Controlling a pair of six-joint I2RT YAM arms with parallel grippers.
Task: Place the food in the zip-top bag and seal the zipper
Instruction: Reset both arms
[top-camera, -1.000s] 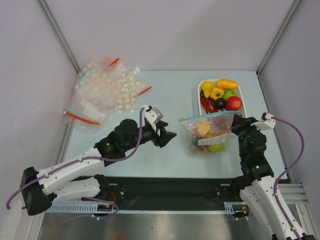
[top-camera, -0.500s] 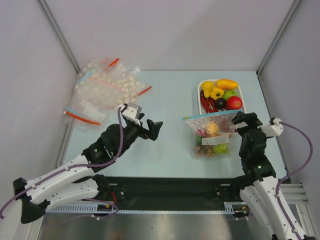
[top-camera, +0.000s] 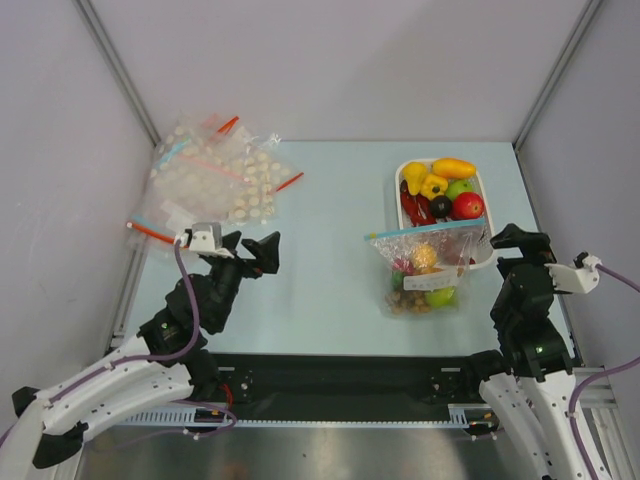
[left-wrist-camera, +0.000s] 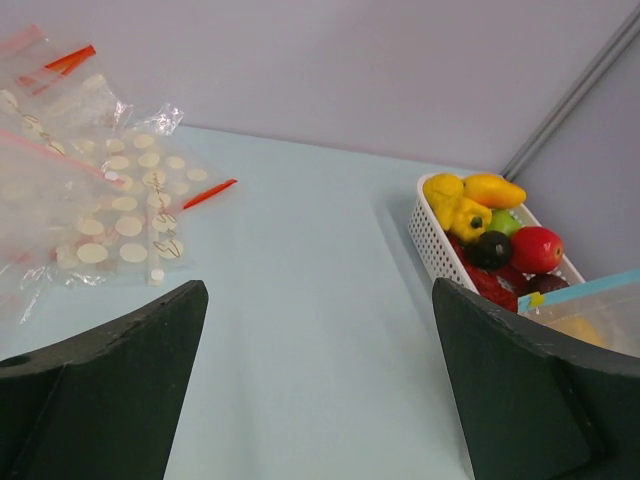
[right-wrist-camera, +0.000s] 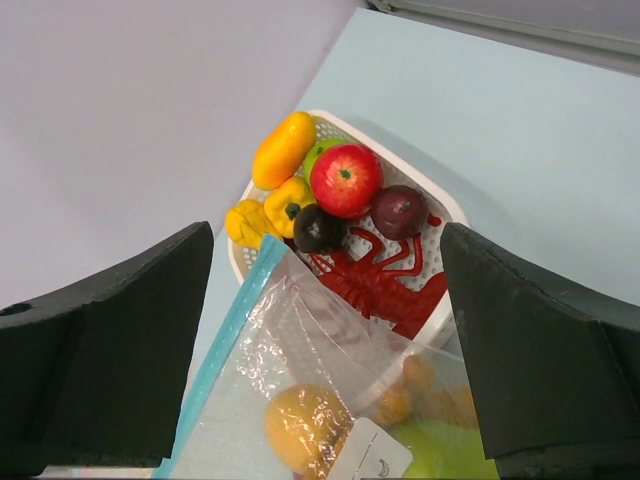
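Observation:
The zip-top bag (top-camera: 424, 272) lies on the table with its mouth leaning on the near edge of the white tray (top-camera: 481, 186). Its light blue zipper (top-camera: 420, 230) shows as one line across the mouth. Inside the bag sit an orange fruit (right-wrist-camera: 305, 425), a green piece (right-wrist-camera: 450, 448) and other small food. More food (top-camera: 440, 187) fills the tray: yellow pieces, a red apple (right-wrist-camera: 345, 180), a dark fruit, a red lobster (right-wrist-camera: 385, 282). My left gripper (top-camera: 250, 244) hangs open, left of the bag. My right gripper (top-camera: 520, 240) is open just right of the bag, touching nothing.
A heap of clear bags (top-camera: 205, 185) with red strips lies at the far left, also in the left wrist view as the heap (left-wrist-camera: 90, 190). Grey walls close the table on three sides. Bare light blue table (top-camera: 330, 210) lies between the heap and the tray.
Both grippers opened and drew back from the bag, the left arm toward the left, the right toward the near right. The bag dropped and settled against the tray.

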